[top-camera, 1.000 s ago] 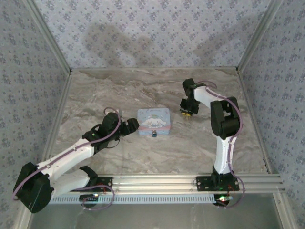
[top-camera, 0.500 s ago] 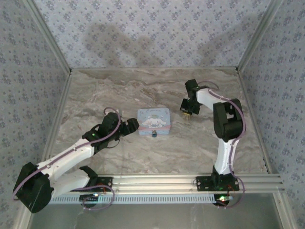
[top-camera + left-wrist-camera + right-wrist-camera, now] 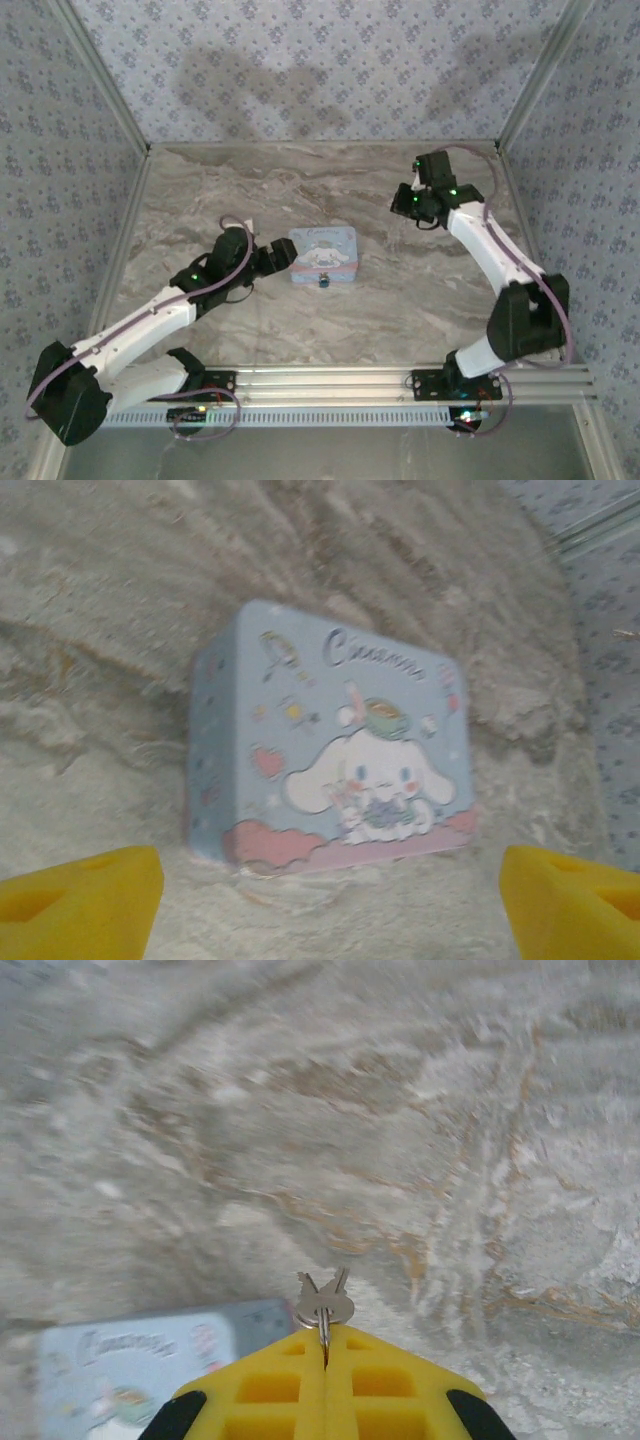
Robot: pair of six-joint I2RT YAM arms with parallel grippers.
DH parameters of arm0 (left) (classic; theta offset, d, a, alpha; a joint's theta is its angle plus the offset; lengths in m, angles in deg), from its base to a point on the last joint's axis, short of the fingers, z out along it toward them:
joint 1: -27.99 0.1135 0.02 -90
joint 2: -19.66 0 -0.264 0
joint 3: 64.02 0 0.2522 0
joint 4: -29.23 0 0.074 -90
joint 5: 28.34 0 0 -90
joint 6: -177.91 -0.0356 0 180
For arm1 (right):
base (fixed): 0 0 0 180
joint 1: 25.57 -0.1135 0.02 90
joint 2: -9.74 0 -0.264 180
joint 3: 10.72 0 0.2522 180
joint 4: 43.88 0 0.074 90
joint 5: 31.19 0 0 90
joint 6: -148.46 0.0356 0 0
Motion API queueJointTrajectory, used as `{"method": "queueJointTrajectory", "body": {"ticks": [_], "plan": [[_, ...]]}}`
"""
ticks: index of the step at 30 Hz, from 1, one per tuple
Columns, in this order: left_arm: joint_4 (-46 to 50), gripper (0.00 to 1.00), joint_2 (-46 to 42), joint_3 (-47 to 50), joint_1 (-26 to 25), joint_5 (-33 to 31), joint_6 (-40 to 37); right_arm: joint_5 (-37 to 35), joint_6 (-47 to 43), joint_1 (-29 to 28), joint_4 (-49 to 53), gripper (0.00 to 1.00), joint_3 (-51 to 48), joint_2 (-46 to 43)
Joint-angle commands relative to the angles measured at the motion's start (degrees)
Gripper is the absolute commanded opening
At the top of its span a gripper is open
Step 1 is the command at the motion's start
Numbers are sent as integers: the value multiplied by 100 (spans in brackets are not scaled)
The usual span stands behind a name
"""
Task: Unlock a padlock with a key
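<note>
A tiny dark padlock (image 3: pixel 325 281) hangs at the near side of a pale blue cartoon tin (image 3: pixel 323 254) in the middle of the table. My left gripper (image 3: pixel 272 258) stands open just left of the tin. Its yellow fingertips (image 3: pixel 80 900) frame the tin (image 3: pixel 330 740) from a short distance, touching nothing. My right gripper (image 3: pixel 404 202) is up over the table's right half, shut on a small silver key (image 3: pixel 325 1305) on a ring. A second key fans out beside it above the pads (image 3: pixel 280 1380). The tin's corner (image 3: pixel 130 1360) shows below.
The marbled tabletop (image 3: pixel 300 190) is ringed by metal frame posts and patterned walls. A rail (image 3: pixel 400 385) with both arm bases runs along the near edge. The right arm's elbow (image 3: pixel 530 315) juts toward the right edge.
The right arm has swung its elbow out to the right and carried its gripper up and back with the keys. The left gripper has edged slightly closer to the tin.
</note>
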State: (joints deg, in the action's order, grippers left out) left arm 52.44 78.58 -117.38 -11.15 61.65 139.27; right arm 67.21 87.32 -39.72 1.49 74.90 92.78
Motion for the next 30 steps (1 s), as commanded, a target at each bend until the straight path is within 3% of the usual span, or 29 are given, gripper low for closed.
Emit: {"method": "queueJointTrajectory", "body": {"ticks": [1, 11, 13, 23, 28, 30], "plan": [[-131, 87, -48, -445, -40, 323, -227, 437, -36, -56, 13, 0, -54, -691], [-945, 80, 468, -1603, -138, 1366, -341, 1660, 639, -277, -9, 0, 222, -1836], [-1380, 73, 628, -1721, -144, 1632, -291, 1846, 860, -343, -116, 0, 215, -1942], [-3022, 58, 1696, -2455, -188, 2782, 252, 2587, 1519, -662, -672, 0, -46, -2091], [-3349, 56, 1934, -2688, -278, 3102, 276, 2888, 1851, -773, -1027, 0, -214, -2078], [-3405, 51, 1989, -2733, -296, 3149, 334, 2878, 1897, -819, -1108, 0, -260, -2082]]}}
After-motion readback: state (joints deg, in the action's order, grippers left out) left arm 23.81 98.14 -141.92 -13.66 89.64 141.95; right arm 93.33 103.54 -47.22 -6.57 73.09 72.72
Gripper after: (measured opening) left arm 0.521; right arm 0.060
